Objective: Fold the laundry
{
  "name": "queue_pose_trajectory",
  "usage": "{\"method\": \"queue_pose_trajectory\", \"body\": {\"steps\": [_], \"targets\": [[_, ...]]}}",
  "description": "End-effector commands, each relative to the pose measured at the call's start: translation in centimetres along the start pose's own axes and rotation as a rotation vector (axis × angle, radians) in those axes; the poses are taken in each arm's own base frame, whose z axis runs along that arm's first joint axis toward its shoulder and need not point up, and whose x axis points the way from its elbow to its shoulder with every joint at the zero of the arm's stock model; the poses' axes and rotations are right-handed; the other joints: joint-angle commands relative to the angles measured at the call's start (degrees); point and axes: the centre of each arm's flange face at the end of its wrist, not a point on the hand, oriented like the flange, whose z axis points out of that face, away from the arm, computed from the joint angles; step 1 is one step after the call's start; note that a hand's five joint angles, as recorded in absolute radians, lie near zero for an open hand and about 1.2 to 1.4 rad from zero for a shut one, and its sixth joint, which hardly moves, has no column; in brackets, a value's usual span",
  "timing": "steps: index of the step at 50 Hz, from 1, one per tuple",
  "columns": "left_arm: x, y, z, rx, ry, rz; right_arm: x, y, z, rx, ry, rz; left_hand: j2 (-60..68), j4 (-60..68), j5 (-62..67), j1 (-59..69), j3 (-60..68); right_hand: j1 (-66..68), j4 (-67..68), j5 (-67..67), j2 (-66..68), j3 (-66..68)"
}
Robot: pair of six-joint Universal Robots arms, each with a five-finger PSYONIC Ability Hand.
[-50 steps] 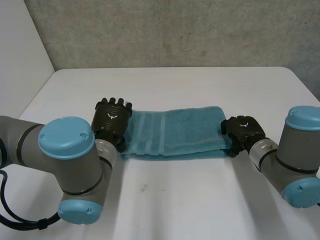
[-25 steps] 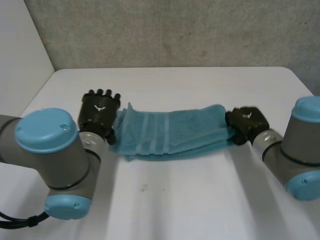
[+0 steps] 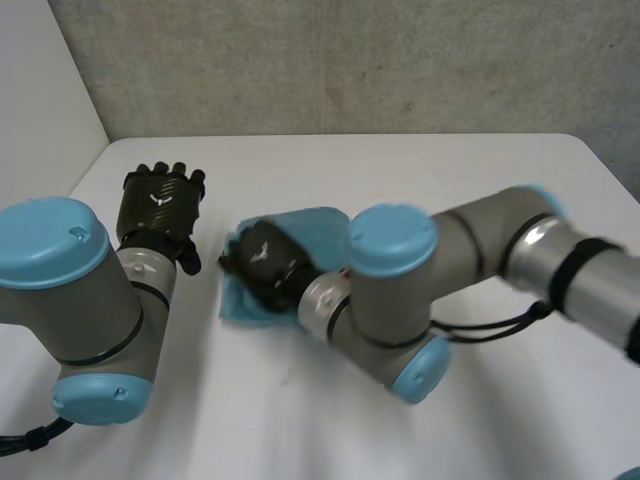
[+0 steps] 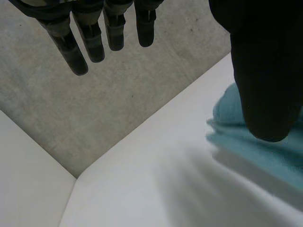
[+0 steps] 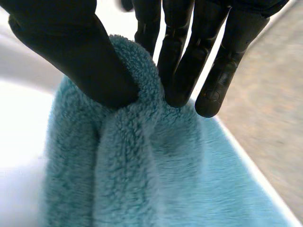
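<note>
Bench (image 3: 300,420), white, carries a blue towel (image 3: 315,222) being folded over left of centre. The right arm (image 3: 480,250) reaches across to the left side. The right hand (image 3: 265,262) is at the towel's near left part, where its fingers (image 5: 180,61) and thumb pinch a thick fold of the cloth. The left hand (image 3: 160,200) is left of the towel and apart from it, its fingers (image 4: 94,42) straight, slightly spread, holding nothing.

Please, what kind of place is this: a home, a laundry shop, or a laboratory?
Probably a laboratory or test bench, not a home: a bare white table against a plain grey wall, two robot arms at it, and just one teal towel as laundry.
</note>
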Motion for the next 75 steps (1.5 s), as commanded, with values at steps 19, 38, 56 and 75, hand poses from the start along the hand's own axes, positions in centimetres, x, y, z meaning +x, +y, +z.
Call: {"method": "queue_pose_trajectory", "body": {"steps": [19,38,56,75], "targets": [[3.4,-3.7,2.6,0.086,0.243,-0.258,10.8,-2.8,-4.7,0.027,0.39,0.447,0.01,-0.19,-0.69,0.24,-0.63,-40.85,-58.31,-55.64,-56.91,-57.57],[3.0,3.9,3.4,-0.253,0.213,-0.225,10.0,5.7,-2.3,-0.299,0.328,0.619,0.01,-0.19,-0.69,0.24,-0.63,-40.85,-58.31,-55.64,-56.91,-57.57],[0.5,-3.1,1.6,-0.089,0.199,-0.232,15.8,-4.5,-6.5,-0.087,0.471,0.526,-0.83,-1.03,-1.53,-0.6,-1.47,-40.85,-58.31,-55.64,-56.91,-57.57],[-7.8,-13.5,-4.5,0.086,0.139,-0.297,20.9,-8.6,-19.5,-0.088,0.852,0.351,-1.67,-1.88,-2.37,-1.45,-2.31,-40.85,-58.31,-55.64,-56.91,-57.57]]}}
